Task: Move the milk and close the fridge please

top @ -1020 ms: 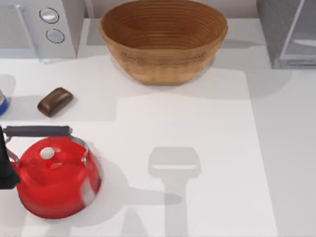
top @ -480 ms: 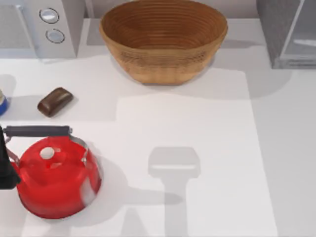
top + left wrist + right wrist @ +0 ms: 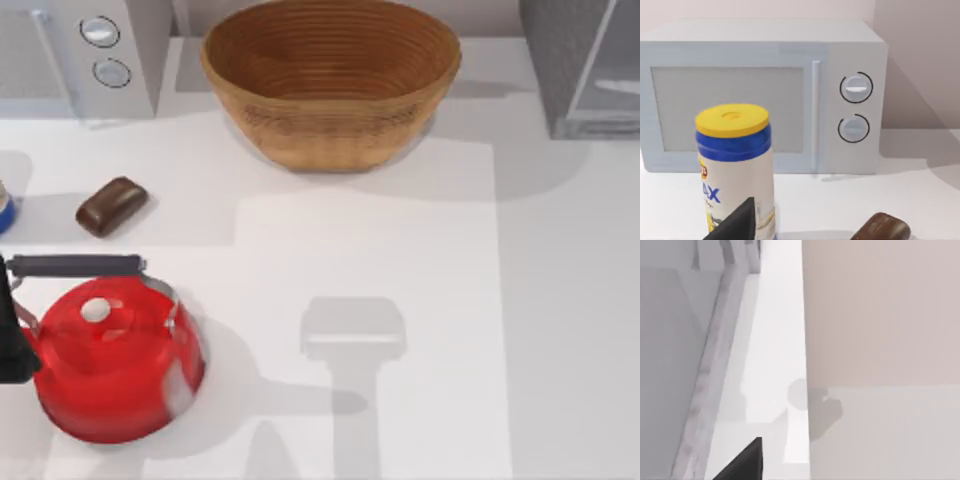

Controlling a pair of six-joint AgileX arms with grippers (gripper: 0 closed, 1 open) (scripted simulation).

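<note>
While the fridge (image 3: 585,70) at the worktop's (image 3: 400,300) far right apparently stands open, nothing looks done; either hand's state I cannot tell.

1. On the bench (image 3: 560,300), the pale lit patch's right edge now sits further left, ending nearer the middle than a second ago.
2. The shade on the bench's right side has widened accordingly, reaching further in below the fridge (image 3: 585,70).
</note>
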